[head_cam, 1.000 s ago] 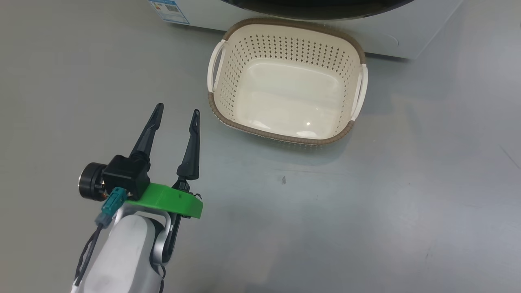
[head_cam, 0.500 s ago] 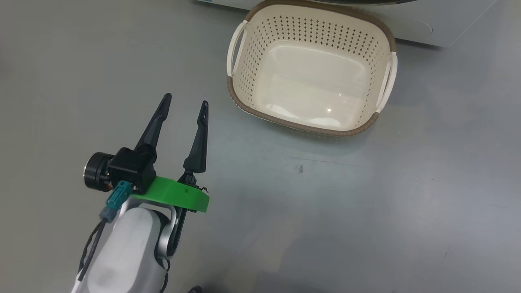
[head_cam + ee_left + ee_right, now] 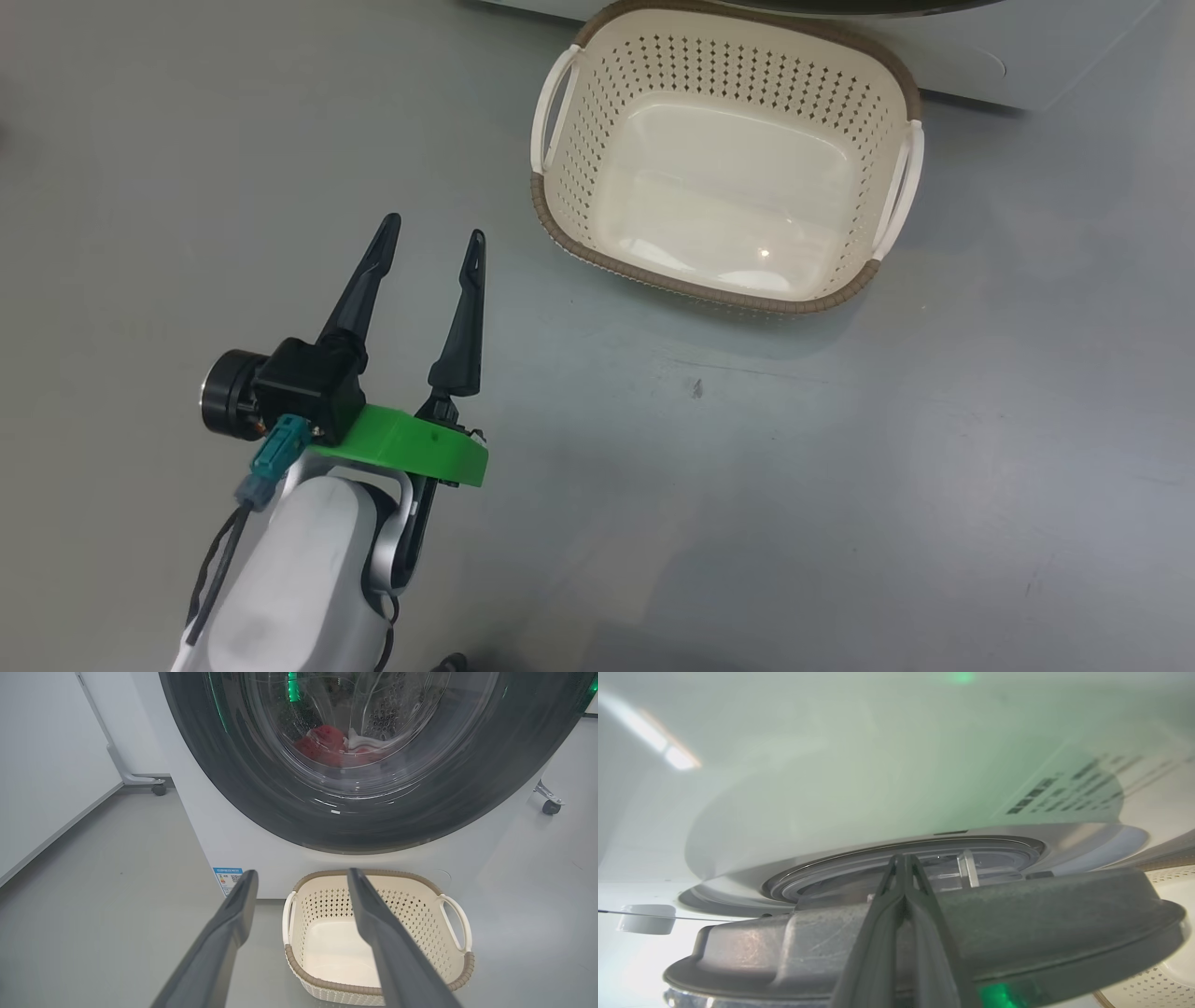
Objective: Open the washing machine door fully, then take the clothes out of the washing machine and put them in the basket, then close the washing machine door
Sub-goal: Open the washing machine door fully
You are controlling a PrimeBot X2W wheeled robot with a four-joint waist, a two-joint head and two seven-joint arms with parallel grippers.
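Glossy washing machine door (image 3: 383, 807): likely stiff and slick; hook its rim.
It sits ahead of your spread left gripper (image 3: 434, 229); right gripper (image 3: 903, 858) is pinched together.

We see a smooth, glossy cream plastic basket (image 3: 728, 65) with a woven-look brown rim, a washing machine door (image 3: 261, 793) of glossy black rim and clear glass, and a smooth grey floor (image 3: 840, 467).

Head looks down, left wrist forward, sharing the basket (image 3: 747, 79); right wrist close against the washing machine (image 3: 243, 844).
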